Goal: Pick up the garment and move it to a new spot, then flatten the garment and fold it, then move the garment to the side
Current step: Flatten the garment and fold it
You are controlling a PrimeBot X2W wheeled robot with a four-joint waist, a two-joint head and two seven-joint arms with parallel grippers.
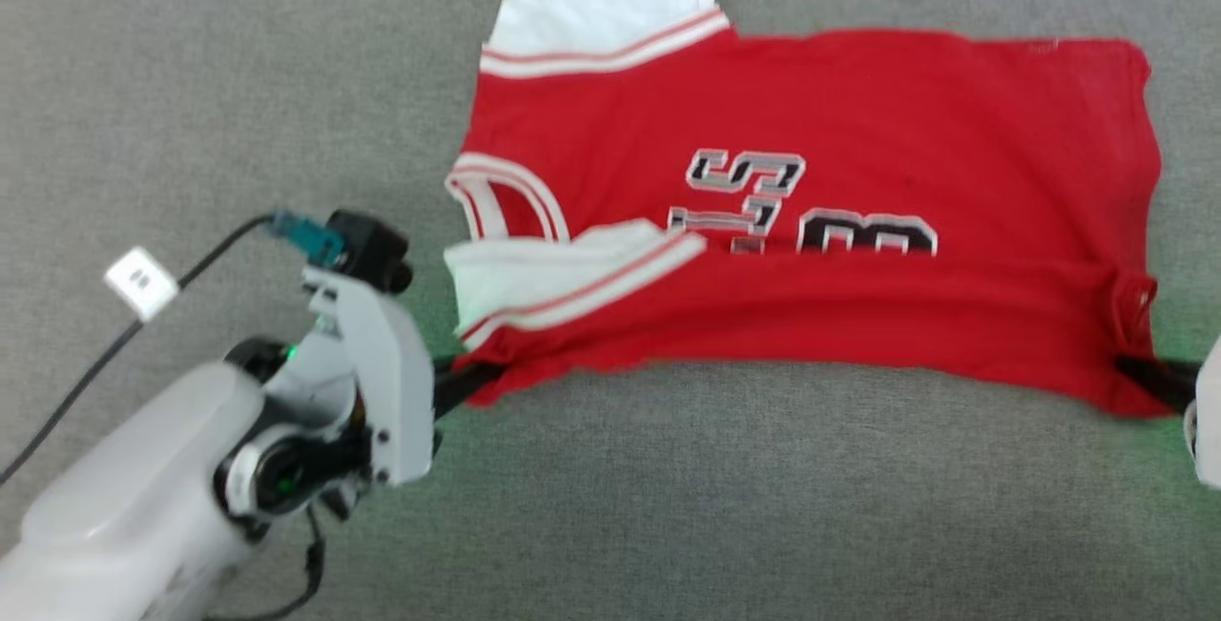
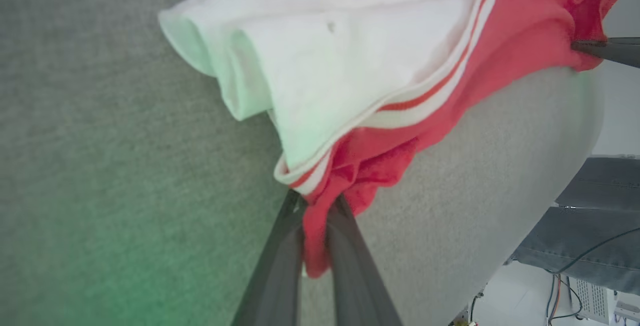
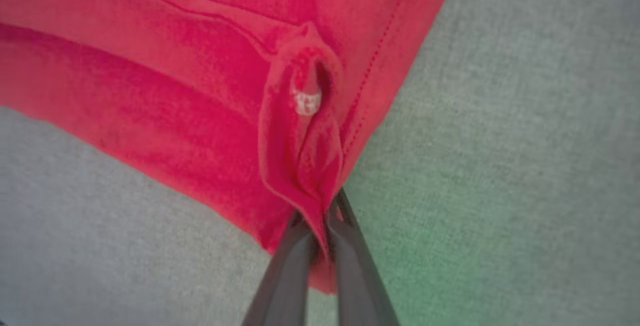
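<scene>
With the shirt lying mostly flat on the gray counter, the left hand pinching its near sleeve-side corner and the right hand pinching its near hem corner, both should probably rise evenly, keeping that edge taut for a straight fold.

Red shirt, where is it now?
Head view: the red shirt lies on the grey surface, centre to right, near corners pinched by the left gripper and right gripper.
</scene>
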